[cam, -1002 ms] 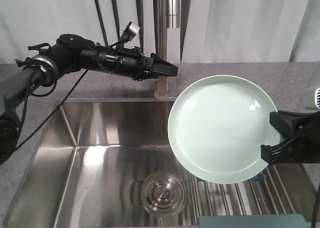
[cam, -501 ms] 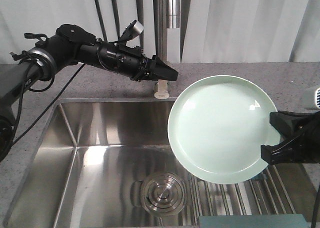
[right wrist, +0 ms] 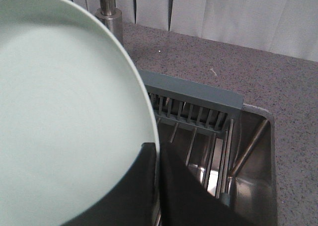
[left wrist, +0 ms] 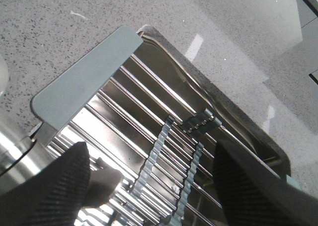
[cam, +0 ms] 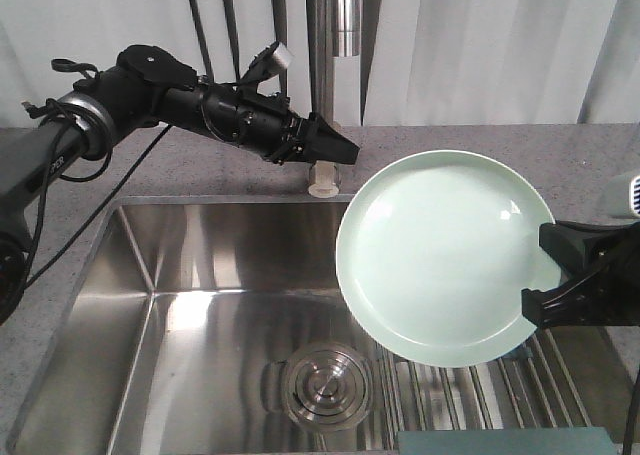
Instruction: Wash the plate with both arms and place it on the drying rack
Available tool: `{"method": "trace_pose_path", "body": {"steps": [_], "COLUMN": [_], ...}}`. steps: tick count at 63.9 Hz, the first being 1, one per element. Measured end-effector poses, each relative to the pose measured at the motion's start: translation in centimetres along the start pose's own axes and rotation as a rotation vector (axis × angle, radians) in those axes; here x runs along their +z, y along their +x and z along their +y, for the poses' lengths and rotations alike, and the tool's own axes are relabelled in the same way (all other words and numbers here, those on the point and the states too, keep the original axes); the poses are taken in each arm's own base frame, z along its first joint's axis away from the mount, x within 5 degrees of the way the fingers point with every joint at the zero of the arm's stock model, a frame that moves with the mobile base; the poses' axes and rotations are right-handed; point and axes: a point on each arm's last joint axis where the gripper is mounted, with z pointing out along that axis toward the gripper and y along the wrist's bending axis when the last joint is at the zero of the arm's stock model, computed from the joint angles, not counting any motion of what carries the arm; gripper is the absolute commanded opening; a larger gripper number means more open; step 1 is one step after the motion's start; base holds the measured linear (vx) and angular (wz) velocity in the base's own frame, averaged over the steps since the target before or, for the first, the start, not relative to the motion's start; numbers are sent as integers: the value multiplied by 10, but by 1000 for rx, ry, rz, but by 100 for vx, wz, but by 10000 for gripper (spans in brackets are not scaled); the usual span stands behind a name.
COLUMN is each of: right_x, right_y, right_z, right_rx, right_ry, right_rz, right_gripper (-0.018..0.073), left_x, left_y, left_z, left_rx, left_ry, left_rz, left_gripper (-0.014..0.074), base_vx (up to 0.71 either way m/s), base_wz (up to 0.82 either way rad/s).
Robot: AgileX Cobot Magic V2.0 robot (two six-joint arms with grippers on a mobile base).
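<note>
Above the sink [cam: 200,275], right end effector [cam: 540,272] pinches the near-upright, camera-facing plate [cam: 440,255] by its rim; left end effector [cam: 345,151] spread

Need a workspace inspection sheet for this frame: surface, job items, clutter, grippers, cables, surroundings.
Surface: grey speckled counter around a steel sink; round drain in the basin floor; no running water seen.
Job's things: plate held up over the sink's right side, face toward the front camera; drying rack below it at the sink's right end.
Clutter: nothing seen.
Grippers: left gripper open, holding nothing, by the faucet; right gripper shut on the plate's lower right rim.
Cables: black cables loop off the left arm above the counter.
Surroundings: white curtain behind the counter.
</note>
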Motion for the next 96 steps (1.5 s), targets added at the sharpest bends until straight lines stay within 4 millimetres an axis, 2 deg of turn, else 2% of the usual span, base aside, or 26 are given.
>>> {"method": "trace_pose_path", "body": {"steps": [18,26,33,43,54,65,74,86,96], "right_x": [0,0,0,0,0,0,0,0,0], "right_y": [0,0,0,0,0,0,0,0,0], "right_z": [0,0,0,0,0,0,0,0,0], "right_rx": [0,0,0,0,0,0,0,0,0], "right_ry": [0,0,0,0,0,0,0,0,0], "right_rz": [0,0,0,0,0,0,0,0,0], "right_gripper": [-9,-9,-9,-9,-9,-9,-9,-9,-9], "left_x": [-1,-11,-32,-75,-111,-137,-166,-198,-209], "left_y": [-1,-6,-17,-30,-32,-5,33,78,89], "left_z": [-2,-4,-4,-7,-9,-6,-8,-26,-47], "left_rx": [29,83,101,93,61,9,-29,-60,-29], "left_ry": [1,-2,-11,-57,-118,-153,-192,-226,-245], "left_rz": [3,13,-36,-111,-145,-120,-104,-137,-151], "left_gripper": [505,505,505,505,505,505,505,505,505], "base_vx": [0,0,0,0,0,0,0,0,0], "base_wz": [0,0,0,0,0,0,0,0,0]}}
